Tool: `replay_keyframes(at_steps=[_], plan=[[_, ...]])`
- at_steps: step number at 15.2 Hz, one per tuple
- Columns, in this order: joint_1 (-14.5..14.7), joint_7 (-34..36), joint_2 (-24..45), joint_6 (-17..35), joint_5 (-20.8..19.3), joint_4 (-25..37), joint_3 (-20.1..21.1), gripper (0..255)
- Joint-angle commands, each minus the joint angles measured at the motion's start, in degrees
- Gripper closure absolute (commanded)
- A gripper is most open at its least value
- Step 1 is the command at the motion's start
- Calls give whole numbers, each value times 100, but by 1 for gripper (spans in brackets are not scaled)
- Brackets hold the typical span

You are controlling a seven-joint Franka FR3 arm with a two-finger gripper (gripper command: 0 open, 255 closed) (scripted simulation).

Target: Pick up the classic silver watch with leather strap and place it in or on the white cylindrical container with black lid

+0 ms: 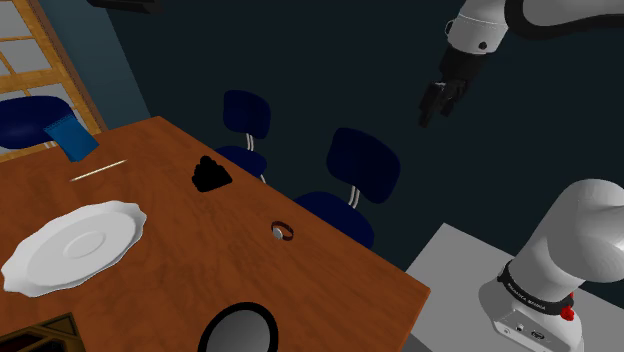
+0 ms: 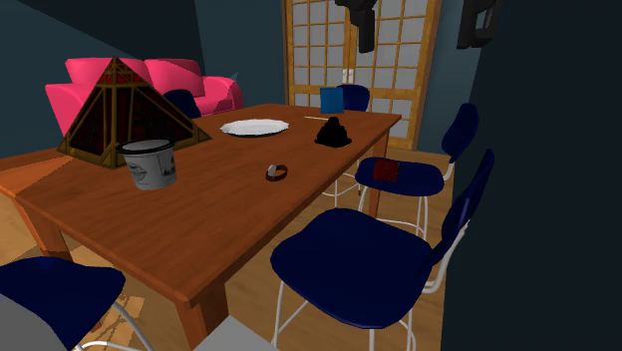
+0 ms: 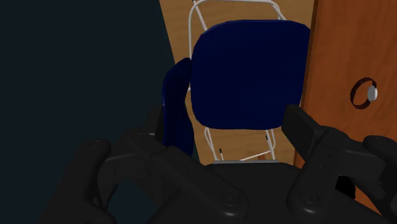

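Watch [image 1: 282,231] lies on wooden table [image 1: 330,280], close to the edge by the blue chairs, strap curled in a ring, nothing touching it. Container [image 1: 240,330], white w/ black rim, stands upright on same table, well apart from watch, at the shoulder view's near end. Gripper [image 1: 435,100] hangs high, off the table edge, above a blue chair [image 3: 248,70], well apart from watch. Fingers [image 3: 305,130] spread wide, nothing between them. Farther along table: white plate [image 1: 75,245], black lump [image 1: 210,175].
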Motion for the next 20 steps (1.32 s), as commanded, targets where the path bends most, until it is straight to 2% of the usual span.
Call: replay_keyframes(at_steps=[1, 12, 20], plan=[[0, 0, 0, 0, 0, 0, 0, 0], [223, 1319, 1592, 1114, 311, 293, 1221, 0], [230, 2398, 3155, 1712, 15, 1056, 2059, 0]])
